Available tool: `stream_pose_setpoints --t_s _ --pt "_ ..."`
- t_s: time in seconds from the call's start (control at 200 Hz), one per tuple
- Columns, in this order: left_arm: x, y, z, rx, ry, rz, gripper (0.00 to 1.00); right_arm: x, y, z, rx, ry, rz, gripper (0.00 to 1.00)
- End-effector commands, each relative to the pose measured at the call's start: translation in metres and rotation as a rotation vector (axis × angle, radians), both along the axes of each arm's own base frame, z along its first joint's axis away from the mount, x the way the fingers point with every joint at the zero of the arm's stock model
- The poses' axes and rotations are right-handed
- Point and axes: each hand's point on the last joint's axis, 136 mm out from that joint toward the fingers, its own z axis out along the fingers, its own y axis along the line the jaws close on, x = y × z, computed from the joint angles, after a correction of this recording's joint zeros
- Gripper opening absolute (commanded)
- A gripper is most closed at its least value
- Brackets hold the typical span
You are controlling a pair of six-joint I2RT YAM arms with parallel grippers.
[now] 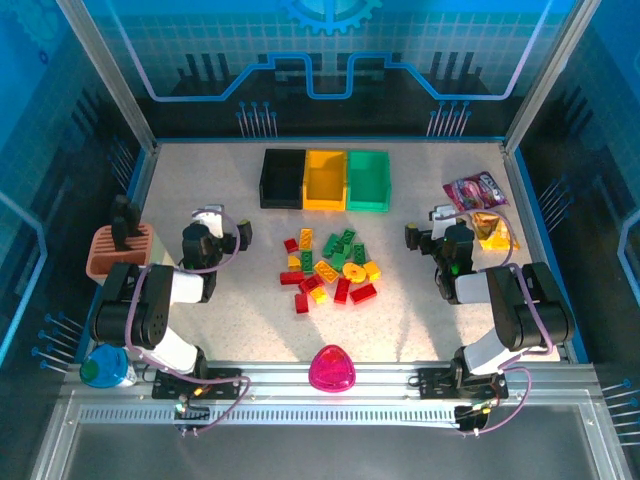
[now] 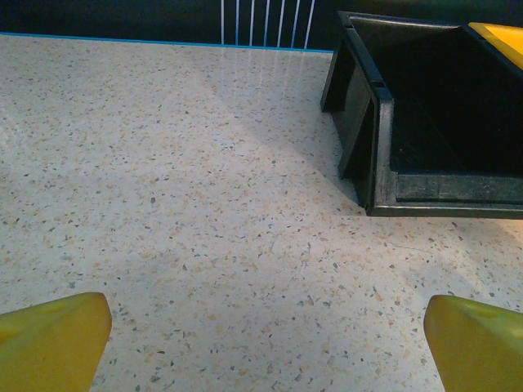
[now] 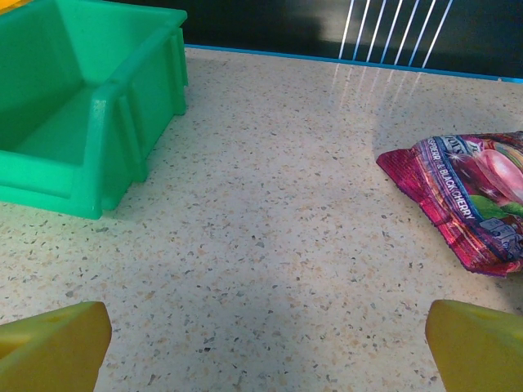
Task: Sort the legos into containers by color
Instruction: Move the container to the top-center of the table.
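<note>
Legos (image 1: 328, 267): red, yellow, green mixed in loose heap at worktop (image 1: 220, 330) centre, none sorted yet. Black bin (image 1: 282, 178), yellow bin (image 1: 325, 180), green bin (image 1: 368, 180) in tight row behind heap. Left hand (image 2: 265, 343): fingers wide apart, empty, left of heap, facing black bin. Right hand (image 3: 265, 343): fingers wide apart, empty, right of heap, snack packet (image 3: 474, 200) ahead. Risks: bricks packed close, so pinch may catch two colours or scatter neighbours; no red bin, so red-to-black only guess; both arms reaching heap together could clash
</note>
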Motion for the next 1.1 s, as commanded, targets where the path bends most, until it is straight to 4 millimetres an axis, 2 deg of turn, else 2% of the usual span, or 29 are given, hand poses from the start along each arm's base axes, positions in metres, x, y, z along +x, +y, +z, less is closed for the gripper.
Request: stream_pose_setpoints --t_s 0.0,0.25,0.32,0.345,0.395,0.4,0.42,0.47,0.5,0.555,0.565,0.58,0.615,0.65,0.755,0.866,0.931,0.961,1.006,1.096 --pt "0.002 -0.003 0.007 -0.007 -0.018 -0.02 0.99 0.005 0.001 0.009 -0.003 -0.021 0.011 1.0" --pt "0.002 0.001 0.007 -0.004 -0.019 0.001 0.99 0.005 0.001 0.009 -0.003 -0.021 0.011 1.0" --pt "0.003 0.002 0.007 0.007 -0.017 0.012 0.99 0.005 -0.006 0.025 -0.055 -0.042 -0.075 1.0" --pt "0.003 0.004 0.011 0.028 -0.023 0.046 0.99 0.004 -0.005 0.037 -0.075 -0.043 -0.087 1.0" --pt "0.001 0.002 0.029 0.076 -0.028 0.074 0.99 0.006 0.004 0.057 -0.096 -0.017 -0.048 1.0" --pt "0.0 0.002 0.03 0.08 -0.026 0.073 0.99 0.004 0.005 0.052 -0.102 0.011 -0.042 0.99" --pt "0.0 -0.001 0.04 0.091 -0.017 0.068 0.99 0.006 0.008 0.061 -0.103 0.019 -0.027 1.0" --pt "-0.001 -0.001 0.065 0.069 0.008 0.097 0.99 0.013 0.01 0.094 -0.074 0.0 -0.044 1.0" --pt "-0.001 0.005 0.083 0.015 0.01 0.156 0.99 0.014 -0.002 0.104 -0.03 0.026 -0.13 1.0" --pt "-0.001 0.024 0.106 -0.091 0.04 0.31 0.99 -0.005 -0.048 0.108 0.111 0.143 -0.478 1.0" --pt "-0.002 0.028 0.107 -0.111 0.053 0.339 0.99 -0.002 -0.052 0.115 0.152 0.14 -0.501 1.0" --pt "-0.001 0.033 0.111 -0.158 0.066 0.38 0.99 0.002 -0.056 0.115 0.208 0.167 -0.495 1.0" --pt "0.004 0.038 0.118 -0.264 0.116 0.417 0.99 0.02 -0.042 0.113 0.343 0.236 -0.357 1.0" --pt "0.016 0.028 0.123 -0.342 0.175 0.344 0.99 0.03 -0.033 0.11 0.407 0.306 -0.331 1.0" --pt "0.057 0.0 0.121 -0.407 0.38 0.193 0.99 0.061 -0.001 0.102 0.438 0.447 -0.263 1.0" --pt "0.093 -0.018 0.104 -0.422 0.56 0.115 0.99 0.09 0.032 0.1 0.465 0.521 -0.153 1.0" --pt "0.111 -0.023 0.092 -0.427 0.627 0.099 0.99 0.105 0.048 0.088 0.489 0.608 -0.089 1.0" --pt "0.119 -0.024 0.085 -0.426 0.658 0.098 0.99 0.11 0.052 0.087 0.49 0.632 -0.073 1.0" --pt "0.129 -0.027 0.078 -0.424 0.689 0.083 0.96 0.118 0.057 0.076 0.478 0.689 -0.06 0.97" --pt "0.144 -0.035 0.061 -0.413 0.735 0.062 0.9 0.132 0.065 0.064 0.438 0.75 -0.046 0.9"
